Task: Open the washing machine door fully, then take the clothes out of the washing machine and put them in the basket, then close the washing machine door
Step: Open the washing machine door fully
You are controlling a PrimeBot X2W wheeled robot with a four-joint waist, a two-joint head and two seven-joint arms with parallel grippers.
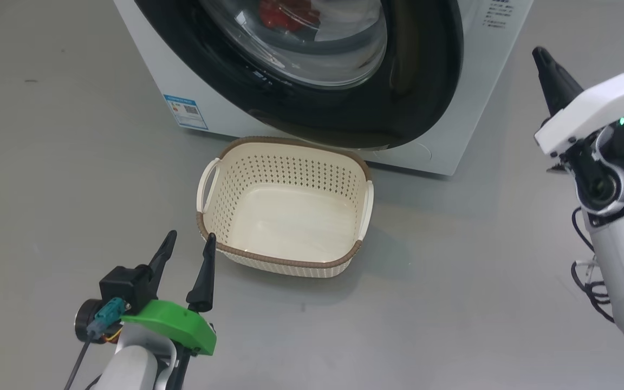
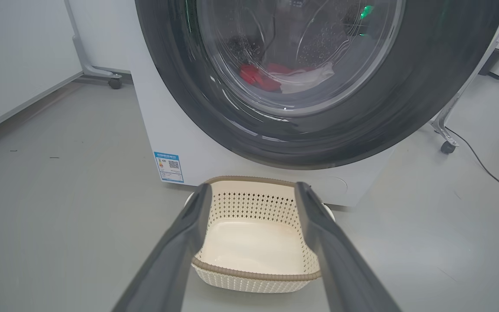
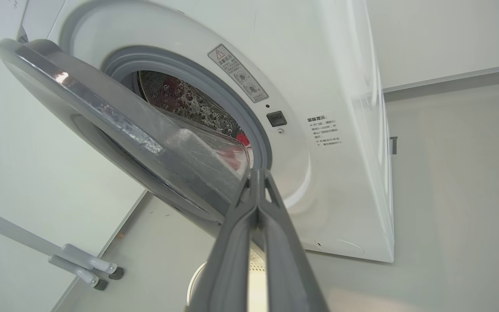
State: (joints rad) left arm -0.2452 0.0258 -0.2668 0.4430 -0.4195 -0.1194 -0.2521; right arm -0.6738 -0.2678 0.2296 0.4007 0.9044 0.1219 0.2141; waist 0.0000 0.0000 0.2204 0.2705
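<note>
The white washing machine point(image 1: 182, 70) stands at the top of the head view. Its black-rimmed door point(image 1: 420, 81) is swung partly open point(image 3: 102, 117). Red and white clothes point(image 2: 275, 78) lie in the drum behind the glass, and a bit of red point(image 3: 241, 138) shows past the door's edge. The cream basket point(image 1: 366, 200) sits empty on the floor in front of the machine. My left gripper point(image 1: 190, 238) hovers open just left of the basket's near corner, nothing between its fingers point(image 2: 189, 225). My right gripper point(image 1: 542, 57) is shut and empty, raised to the right of the door, pointing at the opening point(image 3: 256, 173).
A blue label point(image 1: 184, 111) marks the washer's lower front. Wheeled frame legs stand behind on the left point(image 2: 98, 71) and right point(image 2: 446, 138), with a black cable point(image 2: 492, 173) trailing over the grey floor. Open floor lies around the basket.
</note>
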